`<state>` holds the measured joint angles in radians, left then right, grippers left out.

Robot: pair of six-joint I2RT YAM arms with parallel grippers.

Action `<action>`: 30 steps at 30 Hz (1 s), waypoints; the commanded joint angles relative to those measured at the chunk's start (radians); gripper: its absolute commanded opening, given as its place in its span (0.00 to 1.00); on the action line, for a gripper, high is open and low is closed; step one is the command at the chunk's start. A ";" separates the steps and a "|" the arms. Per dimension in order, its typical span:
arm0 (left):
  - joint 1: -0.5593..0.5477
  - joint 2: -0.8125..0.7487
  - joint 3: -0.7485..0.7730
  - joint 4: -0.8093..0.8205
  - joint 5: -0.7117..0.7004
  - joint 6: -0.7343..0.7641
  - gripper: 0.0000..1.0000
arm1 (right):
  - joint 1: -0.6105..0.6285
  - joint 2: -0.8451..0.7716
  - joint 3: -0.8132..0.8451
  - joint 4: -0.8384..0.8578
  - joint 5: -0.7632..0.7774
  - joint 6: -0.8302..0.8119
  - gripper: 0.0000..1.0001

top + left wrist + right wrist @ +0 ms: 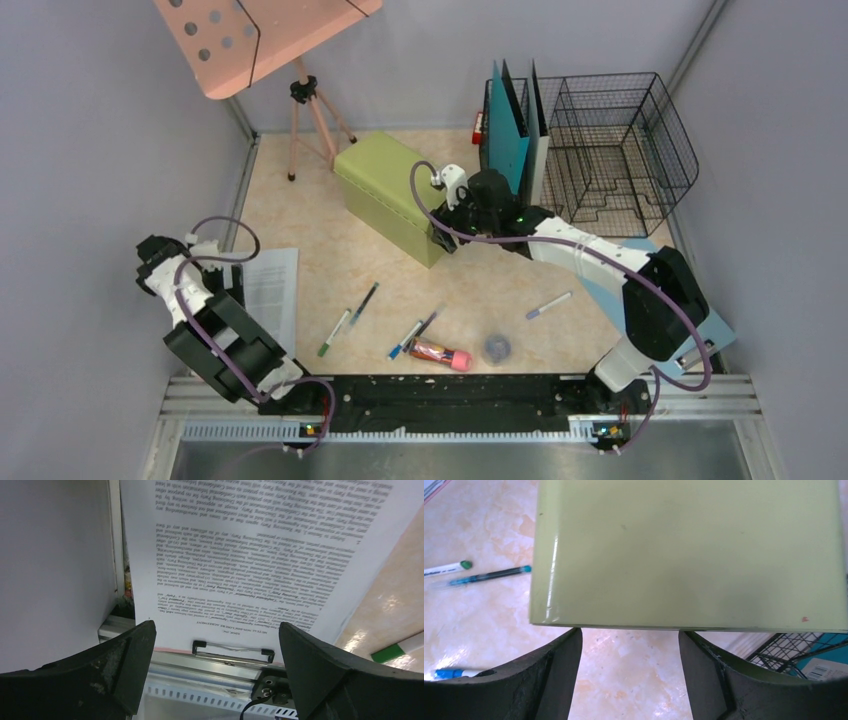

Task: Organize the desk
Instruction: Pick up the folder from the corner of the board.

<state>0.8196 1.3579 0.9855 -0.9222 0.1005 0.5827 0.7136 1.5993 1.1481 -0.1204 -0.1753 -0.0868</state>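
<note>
The beige marble desk [480, 290] holds an olive-green drawer box [390, 195] at the middle back. My right gripper [447, 215] is open and empty at the box's near right end. In the right wrist view the box [684, 555] fills the top, and the gripper [630, 635] has its fingertips at the box's lower edge. My left gripper [160, 255] is open and empty above a clipboard with a printed sheet [268, 290] at the left. In the left wrist view the gripper [216, 630] is over the sheet [250, 545] and its wire clip [233, 649].
Several pens and markers lie at the front: a green marker [335, 333], a teal pen [364, 302], blue pens [413, 333], a red-pink tube [440, 352], a purple marker [549, 305] and a small dark round thing [497, 347]. A wire basket [620, 150], upright folders [515, 130] and a tripod [305, 120] stand behind.
</note>
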 commanded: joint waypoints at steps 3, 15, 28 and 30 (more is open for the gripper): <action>0.090 0.022 -0.004 0.020 -0.007 0.130 0.98 | 0.016 -0.078 0.030 0.014 -0.153 -0.021 0.71; 0.143 0.141 -0.027 0.091 -0.043 0.177 0.98 | 0.095 -0.180 -0.106 -0.091 -0.220 -0.140 0.72; 0.142 0.256 -0.087 0.130 0.040 0.234 0.98 | 0.102 -0.215 -0.146 -0.106 -0.223 -0.143 0.72; 0.141 0.248 -0.127 0.138 0.052 0.243 0.98 | 0.101 -0.215 -0.145 -0.107 -0.217 -0.143 0.72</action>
<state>0.9550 1.6115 0.9276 -0.7902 0.0788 0.7761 0.8078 1.4223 1.0073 -0.2367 -0.3870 -0.2165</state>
